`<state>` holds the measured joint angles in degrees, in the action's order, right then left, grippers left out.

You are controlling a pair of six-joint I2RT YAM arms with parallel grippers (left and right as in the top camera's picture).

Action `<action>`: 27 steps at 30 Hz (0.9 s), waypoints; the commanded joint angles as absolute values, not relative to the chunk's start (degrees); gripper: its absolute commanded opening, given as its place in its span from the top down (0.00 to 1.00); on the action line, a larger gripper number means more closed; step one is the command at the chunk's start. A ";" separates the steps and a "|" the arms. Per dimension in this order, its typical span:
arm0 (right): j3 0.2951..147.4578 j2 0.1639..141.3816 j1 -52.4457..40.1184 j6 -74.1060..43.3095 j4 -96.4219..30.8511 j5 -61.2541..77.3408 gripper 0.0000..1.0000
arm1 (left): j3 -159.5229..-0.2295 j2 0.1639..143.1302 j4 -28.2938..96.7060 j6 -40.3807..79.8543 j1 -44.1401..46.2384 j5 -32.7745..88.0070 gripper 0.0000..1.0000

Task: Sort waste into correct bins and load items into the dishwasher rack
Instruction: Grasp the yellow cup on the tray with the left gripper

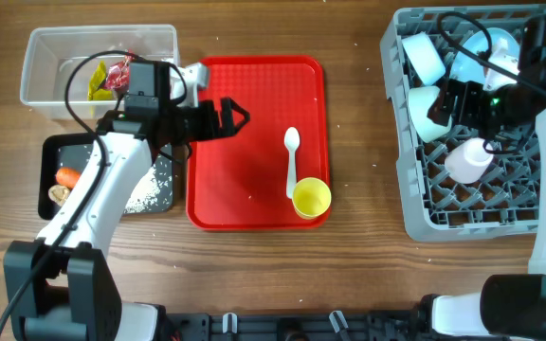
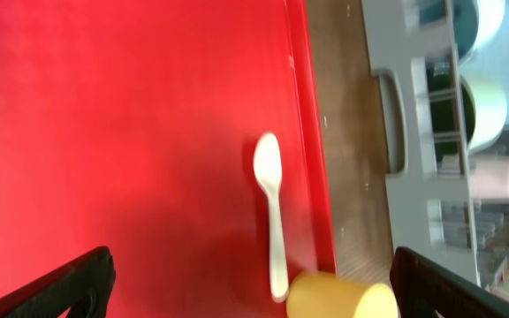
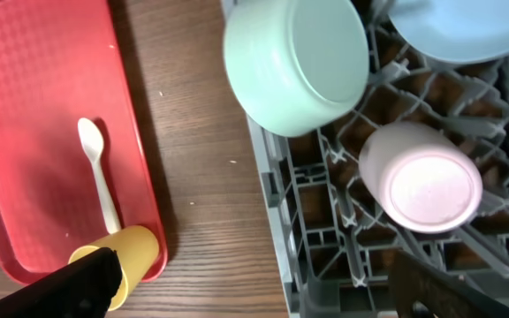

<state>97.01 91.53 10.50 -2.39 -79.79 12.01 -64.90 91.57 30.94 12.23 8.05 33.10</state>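
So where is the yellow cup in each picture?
Overhead: yellow cup at the red tray's lower right corner.
Left wrist: cup at the bottom edge, right of middle, cut off.
Right wrist: cup bottom left, on the tray's corner.
Shared landmark: the white spoon, its handle ending beside the cup.

Bright, even overhead light; soft shadows on the red tray (image 1: 245, 189). Left wrist view is blurred, the dishwasher rack (image 2: 418, 177) smeared; other views sharp.
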 commanded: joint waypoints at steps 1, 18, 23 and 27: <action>97.76 91.35 10.35 -1.58 -77.91 12.01 0.00 | -65.28 90.19 36.69 6.37 15.07 30.17 0.01; 97.76 91.39 10.35 -1.61 -76.84 11.25 0.00 | -64.77 98.32 40.25 6.48 39.81 6.13 0.29; 97.76 91.39 10.35 -1.56 -76.90 11.25 0.00 | -64.77 100.20 38.35 7.94 39.79 6.11 0.70; 97.76 91.39 10.35 -1.58 -76.79 11.27 0.00 | -65.25 99.77 38.65 8.32 39.29 6.13 0.96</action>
<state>97.01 91.55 10.37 -2.24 -76.88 11.73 -64.99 99.57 38.41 8.01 39.59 7.14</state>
